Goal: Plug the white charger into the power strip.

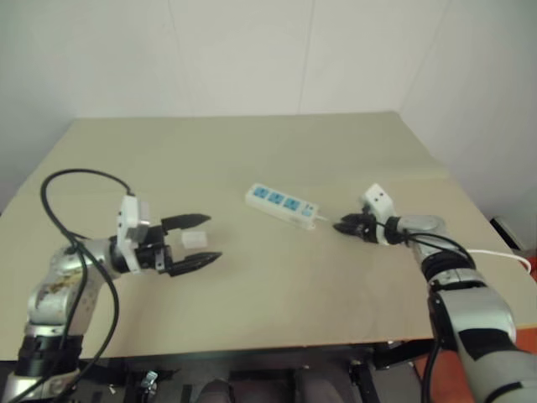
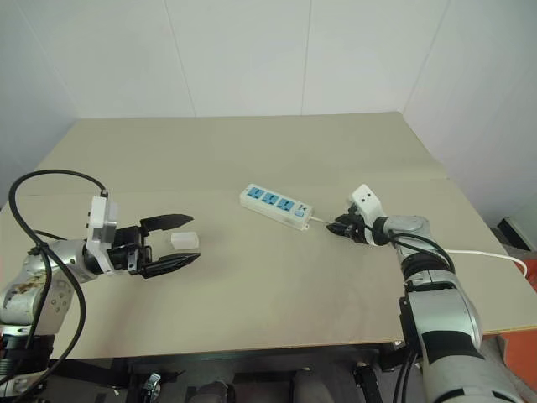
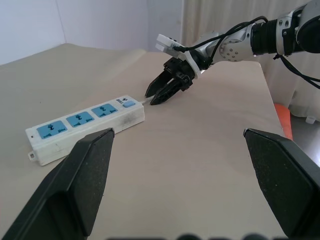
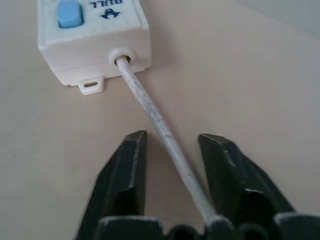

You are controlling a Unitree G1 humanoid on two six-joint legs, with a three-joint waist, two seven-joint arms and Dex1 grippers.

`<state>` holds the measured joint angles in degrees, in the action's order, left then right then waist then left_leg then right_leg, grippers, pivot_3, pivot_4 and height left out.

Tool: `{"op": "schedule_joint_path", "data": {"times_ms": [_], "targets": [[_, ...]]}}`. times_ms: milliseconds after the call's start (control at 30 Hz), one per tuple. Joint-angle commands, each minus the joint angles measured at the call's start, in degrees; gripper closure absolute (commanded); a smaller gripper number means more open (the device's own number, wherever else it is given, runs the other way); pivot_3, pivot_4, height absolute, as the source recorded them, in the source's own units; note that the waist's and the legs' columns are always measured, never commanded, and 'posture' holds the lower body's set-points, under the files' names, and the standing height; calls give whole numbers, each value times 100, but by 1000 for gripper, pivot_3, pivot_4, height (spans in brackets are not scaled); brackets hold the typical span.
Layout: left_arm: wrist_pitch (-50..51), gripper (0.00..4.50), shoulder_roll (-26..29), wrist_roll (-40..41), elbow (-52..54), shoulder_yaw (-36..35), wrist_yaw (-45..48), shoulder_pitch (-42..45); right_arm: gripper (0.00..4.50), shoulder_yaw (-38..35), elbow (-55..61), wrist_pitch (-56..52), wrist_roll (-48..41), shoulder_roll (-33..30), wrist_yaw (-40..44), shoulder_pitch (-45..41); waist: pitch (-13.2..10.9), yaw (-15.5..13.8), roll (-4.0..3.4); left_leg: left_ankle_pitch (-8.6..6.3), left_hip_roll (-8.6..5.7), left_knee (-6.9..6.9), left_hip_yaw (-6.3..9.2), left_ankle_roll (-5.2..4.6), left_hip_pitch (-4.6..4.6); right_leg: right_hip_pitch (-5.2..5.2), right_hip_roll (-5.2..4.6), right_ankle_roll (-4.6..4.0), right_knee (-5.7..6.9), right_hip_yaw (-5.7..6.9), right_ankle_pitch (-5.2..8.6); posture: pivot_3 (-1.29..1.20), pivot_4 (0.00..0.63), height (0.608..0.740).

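The power strip point(image 1: 281, 203) lies slantwise mid-table, its three blue socket faces up. Its thin cord point(image 4: 160, 130) leaves the switch end and runs between the black fingers of my right gripper point(image 4: 172, 137), which sits low at that end point(image 1: 339, 227). Those jaws stand narrowly apart, a small gap on each side of the cord. The white charger point(image 1: 195, 240) is a small white block on the table at the left. From the head it shows between the fingers of my left gripper point(image 1: 214, 238). That gripper is wide open, level and pointing at the strip point(image 3: 82, 125), with nothing between its fingers in its wrist view.
The beige table point(image 1: 252, 151) ends in white walls at the back and right. The strip's cord point(image 1: 503, 256) trails off over the right edge. A black cable point(image 1: 59, 189) loops above my left arm. Something orange point(image 3: 282, 117) lies on the floor beyond the right edge.
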<state>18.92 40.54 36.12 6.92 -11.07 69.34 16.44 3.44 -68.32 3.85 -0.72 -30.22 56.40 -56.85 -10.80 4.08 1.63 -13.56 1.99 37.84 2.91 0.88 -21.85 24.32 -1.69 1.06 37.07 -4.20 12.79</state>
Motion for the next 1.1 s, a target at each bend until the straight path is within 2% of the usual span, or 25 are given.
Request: {"op": "schedule_joint_path", "data": {"times_ms": [33, 100, 267, 333, 533, 667, 733, 900, 1100], "targets": [[-88, 0, -33, 52, 169, -30, -39, 19, 3914, -77, 118, 152, 30, -24, 117, -122, 0, -2, 0, 0, 0, 0, 0, 0, 0, 0, 0, 0, 0, 0, 0, 0, 150, 740], [-110, 0, -61, 38, 146, -16, -41, 27, 4490, -47, 191, 242, 65, -33, 154, -95, 0, 0, 0, 0, 0, 0, 0, 0, -1, 0, 0, 0, -1, 0, 0, 0, 150, 740], [-148, 0, -92, -12, 65, 45, -9, 85, 4490, -93, 808, 487, -56, -102, 512, 192, -1, -1, -1, 0, 0, 0, 0, 0, -1, 1, 0, 0, 0, 0, 0, 0, 150, 740], [-164, 0, -111, -28, 25, 66, -19, 136, 4490, -172, 1486, 408, -227, -161, 671, 536, -1, -6, -1, 0, 0, 0, 0, 0, -2, 1, 0, 1, -1, 0, 0, 0, 150, 740], [-234, 0, -121, -78, -111, 117, 31, 263, 4490, -444, 4978, -754, -890, -504, 683, 2445, -2, -63, -4, 0, -1, 0, 7, 0, -10, 3, -2, 2, 1, 5, 1, 0, 150, 740], [-260, 0, -99, -114, -241, 170, 127, 364, 4490, -663, 6542, -1261, -1095, -804, 478, 3629, -2, -81, -4, 0, -1, 1, 3, 0, -4, 2, -1, 8, 2, 3, 4, 0, 150, 740], [-263, 0, -107, -128, -307, 198, 163, 438, 4490, -754, 6973, -1452, -1186, -850, 328, 3996, -2, -71, -4, 0, 0, 1, 3, 0, -1, 0, 0, 48, 2, 3, 28, 0, 150, 740], [-291, 0, -166, -201, -472, 303, 265, 607, 4490, -697, 7165, -1475, -1026, -782, -74, 4295, -2, -47, -4, 0, -1, 1, 0, 0, 3, -2, 1, 50, 3, -1, 29, 0, 150, 740], [-288, 0, -218, -255, -547, 360, 295, 685, 2517, -730, 7234, -1489, -1153, -713, -320, 4309, -2, -57, -3, 0, -1, 1, 1, 0, -4, -1, 0, 50, -1, 0, 29, 0, 150, 740]]}}
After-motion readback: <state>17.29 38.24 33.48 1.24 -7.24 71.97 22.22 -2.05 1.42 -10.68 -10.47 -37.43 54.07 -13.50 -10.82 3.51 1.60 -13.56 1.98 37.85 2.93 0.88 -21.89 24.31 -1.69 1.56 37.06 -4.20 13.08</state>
